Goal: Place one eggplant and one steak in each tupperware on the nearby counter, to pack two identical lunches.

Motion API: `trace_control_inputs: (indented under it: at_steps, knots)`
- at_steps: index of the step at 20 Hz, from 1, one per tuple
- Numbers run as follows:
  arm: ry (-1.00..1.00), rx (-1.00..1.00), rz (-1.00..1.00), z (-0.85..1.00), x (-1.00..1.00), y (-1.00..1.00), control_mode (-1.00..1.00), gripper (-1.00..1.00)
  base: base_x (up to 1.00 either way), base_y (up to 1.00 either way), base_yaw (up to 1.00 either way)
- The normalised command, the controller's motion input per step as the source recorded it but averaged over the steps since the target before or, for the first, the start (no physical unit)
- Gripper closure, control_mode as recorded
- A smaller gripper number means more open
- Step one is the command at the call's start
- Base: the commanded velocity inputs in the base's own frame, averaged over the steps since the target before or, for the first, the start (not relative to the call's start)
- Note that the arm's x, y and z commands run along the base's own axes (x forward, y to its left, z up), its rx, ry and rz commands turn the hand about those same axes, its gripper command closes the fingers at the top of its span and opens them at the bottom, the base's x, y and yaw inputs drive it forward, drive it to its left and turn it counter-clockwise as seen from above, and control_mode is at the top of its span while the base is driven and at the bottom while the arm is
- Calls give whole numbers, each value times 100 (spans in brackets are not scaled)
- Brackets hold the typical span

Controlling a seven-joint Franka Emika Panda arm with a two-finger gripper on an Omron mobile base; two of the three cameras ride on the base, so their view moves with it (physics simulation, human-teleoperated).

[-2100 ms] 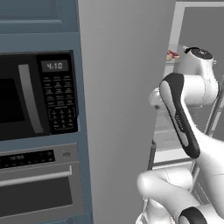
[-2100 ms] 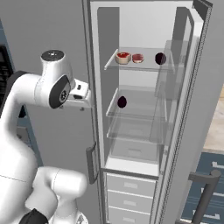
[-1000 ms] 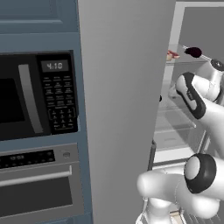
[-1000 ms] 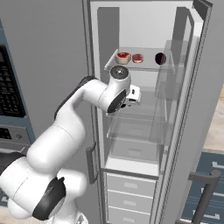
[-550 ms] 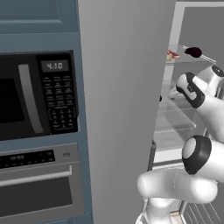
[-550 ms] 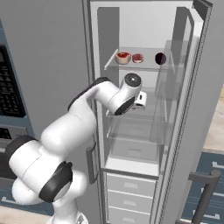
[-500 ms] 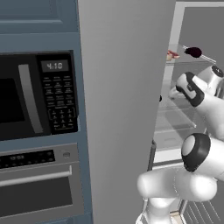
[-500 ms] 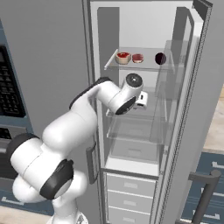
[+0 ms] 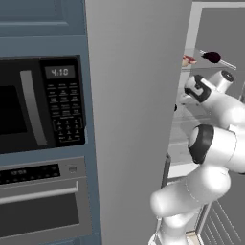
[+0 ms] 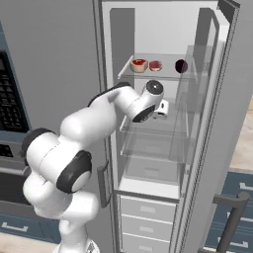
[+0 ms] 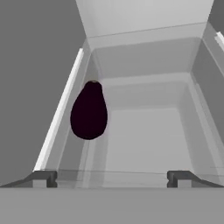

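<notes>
My gripper (image 11: 111,178) is open, with nothing between its two dark tips. It points into the fridge at the level of the second glass shelf (image 10: 148,126). An eggplant (image 11: 89,111), very dark and glossy, lies ahead of the gripper and to the left, clear of both fingers. On the top shelf sit two red steaks (image 10: 139,64) (image 10: 155,65) and another eggplant (image 10: 181,66); that steak (image 9: 188,60) and eggplant (image 9: 212,57) also show in the left base view. The tupperware is out of view. A strip of beige counter (image 10: 245,146) shows at the far right.
The fridge door (image 10: 217,99) stands open on the right, its bar handle (image 10: 231,217) low down. White drawers (image 10: 148,217) fill the fridge's bottom. A microwave (image 9: 33,110) and an oven (image 9: 38,206) sit in the blue cabinet wall left of the fridge.
The arm has swung from outside the fridge into it, and the hand has moved further in over the second shelf. The jaws stay open.
</notes>
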Motion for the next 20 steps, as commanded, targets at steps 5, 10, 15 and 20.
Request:
trace_control_inputs:
  at_steps: [5, 10, 15, 20]
  knots:
    - [6, 2, 0, -33, 52, 0, -100, -100, 0, 0, 0]
    - [5, 3, 0, -23, 67, 0, -100, -100, 0, 0, 0]
    - [0, 9, 0, -20, 66, 0, -100, -100, 0, 0, 0]
    - [0, 21, 0, -20, 18, -47, -100, -100, 0, 0, 0]
